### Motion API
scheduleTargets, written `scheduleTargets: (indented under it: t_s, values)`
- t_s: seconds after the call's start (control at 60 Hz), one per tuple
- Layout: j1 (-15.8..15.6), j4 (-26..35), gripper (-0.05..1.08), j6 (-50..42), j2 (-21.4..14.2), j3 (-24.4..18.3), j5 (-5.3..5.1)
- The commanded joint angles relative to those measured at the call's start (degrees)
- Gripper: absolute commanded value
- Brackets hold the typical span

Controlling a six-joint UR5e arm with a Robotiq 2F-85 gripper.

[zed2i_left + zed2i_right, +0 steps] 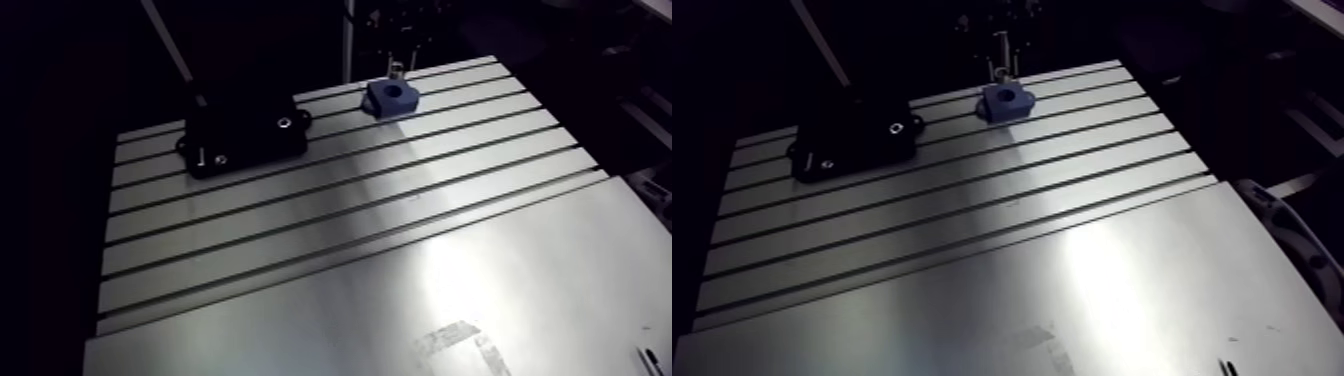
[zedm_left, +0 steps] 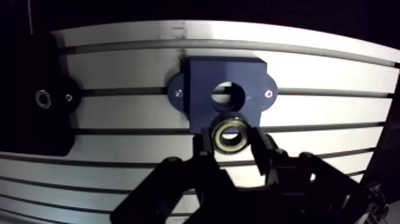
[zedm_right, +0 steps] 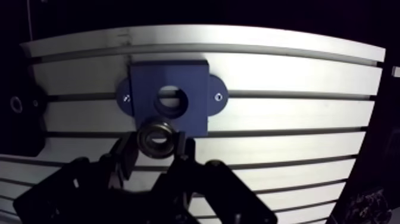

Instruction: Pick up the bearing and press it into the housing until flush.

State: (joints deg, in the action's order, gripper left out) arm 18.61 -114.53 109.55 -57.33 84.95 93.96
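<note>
Table (image 1: 400, 250) of slotted aluminium fills most of the arm view. A black mounting block (image 1: 243, 135) with screw holes lies on it at the upper left of the frame. The blue housing (image 1: 392, 98) sits at upper centre, close to the table's far edge and apart from the block. In the wrist view, my gripper (image 2: 233, 145) is clamped on the bearing (image 2: 231, 136), a steel ring pressed between both fingers with its opening facing the camera. The bearing overlaps the housing's near edge. The housing's round bore (image 2: 228, 95) lies just ahead of the bearing.
</note>
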Motion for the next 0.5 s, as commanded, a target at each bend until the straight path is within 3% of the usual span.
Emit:
scheduleTargets:
  t_s: [0.017,0.5]
  values:
    - [0.37,-0.48,0.73,-0.08,0.67,-0.34,0.04]
    - [0.38,-1.71,0.73,0.01,2.95,-1.14,-0.13]
